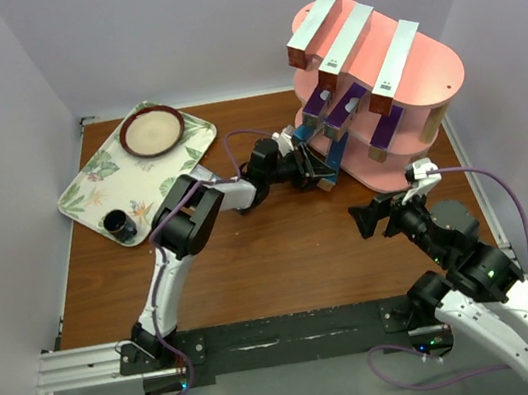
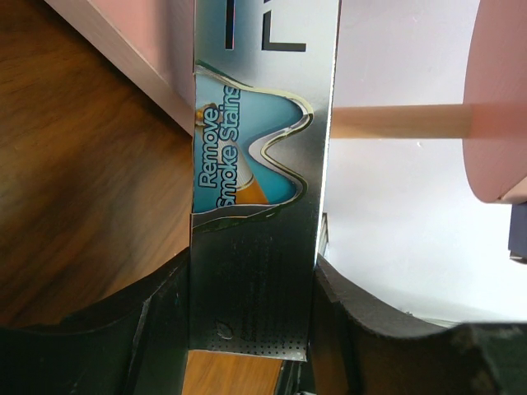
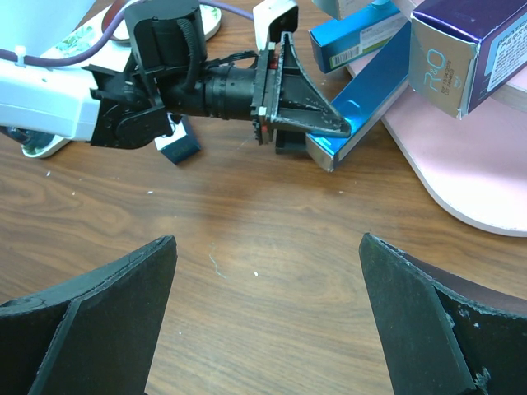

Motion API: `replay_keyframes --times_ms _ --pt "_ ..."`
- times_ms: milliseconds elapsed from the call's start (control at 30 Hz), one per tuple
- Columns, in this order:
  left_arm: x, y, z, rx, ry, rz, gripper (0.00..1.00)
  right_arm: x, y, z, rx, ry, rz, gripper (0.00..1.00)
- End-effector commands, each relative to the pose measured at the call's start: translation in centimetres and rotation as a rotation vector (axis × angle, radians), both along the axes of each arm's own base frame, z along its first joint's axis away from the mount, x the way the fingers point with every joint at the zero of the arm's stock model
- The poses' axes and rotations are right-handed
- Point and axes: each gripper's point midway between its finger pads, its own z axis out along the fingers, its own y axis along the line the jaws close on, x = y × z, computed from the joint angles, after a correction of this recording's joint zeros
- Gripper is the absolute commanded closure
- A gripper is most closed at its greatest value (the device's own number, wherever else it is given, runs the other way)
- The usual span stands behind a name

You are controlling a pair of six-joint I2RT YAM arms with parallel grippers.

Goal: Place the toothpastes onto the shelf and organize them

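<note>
left gripper [image 3: 323,136] around blue toothpaste [image 3: 375,90] beside shelf [image 1: 431,75]

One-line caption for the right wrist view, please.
Left pincer clamps a blue toothpaste box at the pink shelf; right pincer hangs open above the table.

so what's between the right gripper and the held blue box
Just bare tabletop from right gripper to blue box, shown in right wrist view.
</note>
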Motion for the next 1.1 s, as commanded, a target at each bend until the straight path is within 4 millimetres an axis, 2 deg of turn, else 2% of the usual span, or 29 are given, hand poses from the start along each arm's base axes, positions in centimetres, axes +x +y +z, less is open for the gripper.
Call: replay_keyframes --times_ms 0,167,367,667,967,1067 --pt "1.0 -1.3 3.0 -0.079 -0.046 0.002 0.48 0.0 0.1 0.5 0.007 -0.025 0.006 0.03" --pt "1.4 -1.5 2.7 -0.077 -0.023 0.013 0.45 0.0 0.0 0.5 0.008 -0.027 0.005 0.03" --pt "1.7 -1.8 2.7 -0.071 -0.013 0.012 0.31 0.0 0.0 0.6 0.010 -0.030 0.008 0.03" --pt "1.4 -1.4 3.1 -0.069 -0.007 0.022 0.19 -0.1 0.0 0.5 0.010 -0.030 0.006 0.03" --pt "1.1 -0.3 2.3 -0.046 0.008 0.056 0.20 -0.2 -0.1 0.7 0.013 -0.034 0.006 0.03" --pt "0.9 0.1 2.6 -0.046 0.003 0.064 0.25 -0.1 -0.1 0.7 0.012 -0.034 0.005 0.03"
